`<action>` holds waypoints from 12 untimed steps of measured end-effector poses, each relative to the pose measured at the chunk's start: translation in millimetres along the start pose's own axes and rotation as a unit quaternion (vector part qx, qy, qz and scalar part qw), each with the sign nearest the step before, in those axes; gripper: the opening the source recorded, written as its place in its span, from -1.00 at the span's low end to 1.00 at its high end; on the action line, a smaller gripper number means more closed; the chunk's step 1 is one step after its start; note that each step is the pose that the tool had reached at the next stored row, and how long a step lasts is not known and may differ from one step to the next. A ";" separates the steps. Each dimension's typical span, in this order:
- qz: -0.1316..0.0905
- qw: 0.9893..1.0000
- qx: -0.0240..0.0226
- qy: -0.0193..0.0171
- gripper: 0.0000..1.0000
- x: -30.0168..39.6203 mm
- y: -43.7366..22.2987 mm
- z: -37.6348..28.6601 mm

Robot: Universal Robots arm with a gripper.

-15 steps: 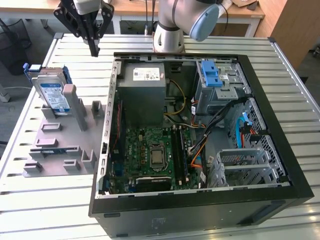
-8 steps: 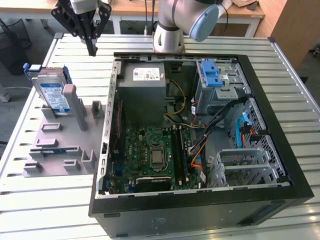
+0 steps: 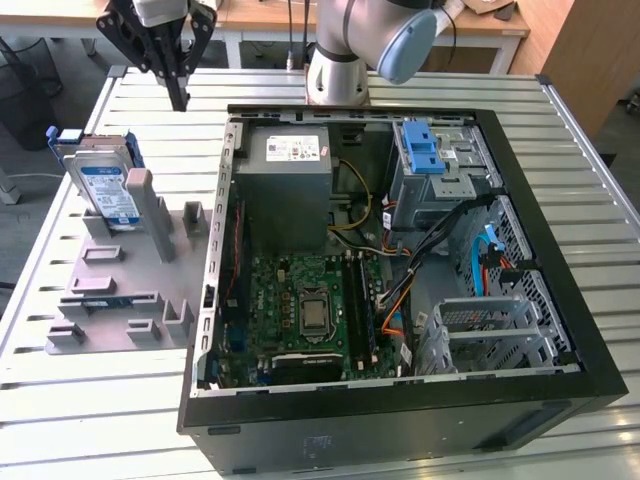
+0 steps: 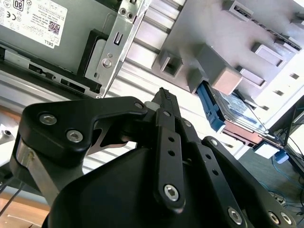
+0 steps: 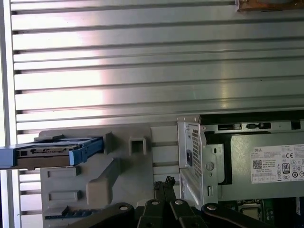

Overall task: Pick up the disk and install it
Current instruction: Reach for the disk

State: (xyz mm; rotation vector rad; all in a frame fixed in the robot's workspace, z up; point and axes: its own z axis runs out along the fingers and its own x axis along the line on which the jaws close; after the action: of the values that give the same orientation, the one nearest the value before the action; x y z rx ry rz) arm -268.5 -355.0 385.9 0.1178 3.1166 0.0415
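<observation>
Hovering over the desk [image 3: 60, 400], above the gap between grey holder [image 3: 120, 290] and open computer case [image 3: 215, 250]: end effector [image 3: 181, 98], pressed together, pinching nothing. Standing on edge in the holder's slot, near the desk's edge on the exterior view's left and well apart from the end effector: the disk [image 3: 105, 185]. Likely trouble: knocking the disk's upper edge if lowered without spreading, or skewing it in the slot through an off-centre grip.
</observation>
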 end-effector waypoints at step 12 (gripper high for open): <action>0.000 1.000 0.000 0.001 -0.79 12.0 3.1 0.5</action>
State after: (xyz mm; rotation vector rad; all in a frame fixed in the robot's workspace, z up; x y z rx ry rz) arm -280.2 -351.0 385.3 0.1180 3.1178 0.0414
